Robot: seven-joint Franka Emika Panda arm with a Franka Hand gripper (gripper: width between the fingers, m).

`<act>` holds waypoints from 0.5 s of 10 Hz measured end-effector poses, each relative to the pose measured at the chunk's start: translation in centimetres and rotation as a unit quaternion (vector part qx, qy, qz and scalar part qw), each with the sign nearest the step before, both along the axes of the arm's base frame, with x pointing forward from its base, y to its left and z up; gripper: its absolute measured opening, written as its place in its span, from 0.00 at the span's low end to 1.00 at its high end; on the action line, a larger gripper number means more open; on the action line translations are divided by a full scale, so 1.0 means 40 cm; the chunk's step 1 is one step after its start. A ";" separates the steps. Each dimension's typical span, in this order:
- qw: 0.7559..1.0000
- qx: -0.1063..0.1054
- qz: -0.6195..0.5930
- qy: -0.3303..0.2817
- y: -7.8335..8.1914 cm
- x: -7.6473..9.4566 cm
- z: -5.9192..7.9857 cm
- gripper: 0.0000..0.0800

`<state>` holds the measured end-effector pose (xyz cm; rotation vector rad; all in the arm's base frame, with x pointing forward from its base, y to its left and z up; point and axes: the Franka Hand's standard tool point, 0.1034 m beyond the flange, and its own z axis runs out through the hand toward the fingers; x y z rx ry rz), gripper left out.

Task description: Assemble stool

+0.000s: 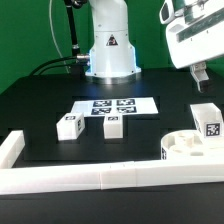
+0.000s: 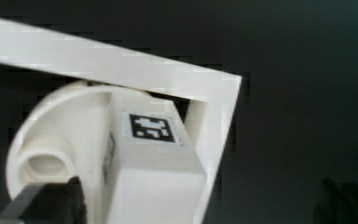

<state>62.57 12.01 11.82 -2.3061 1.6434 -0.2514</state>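
Note:
The round white seat lies at the exterior view's right, against the border rail's corner. One white leg with a square tag stands upright in the seat. Two more tagged legs lie loose on the black table near the middle. My gripper hangs above the standing leg, apart from it and empty. In the wrist view the leg with its tag fills the middle and the seat lies beside it. My gripper is open, with only its finger edges showing at the picture's border.
The white border rail runs along the table's front, with an arm at the exterior view's left; its corner shows in the wrist view. The marker board lies before the robot base.

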 end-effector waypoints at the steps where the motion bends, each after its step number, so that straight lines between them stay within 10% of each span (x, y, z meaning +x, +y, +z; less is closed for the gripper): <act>1: 0.999 -0.011 0.033 -0.005 -0.002 0.000 -0.001 0.81; 5: 0.938 -0.095 0.334 0.000 -0.018 -0.015 0.007 0.81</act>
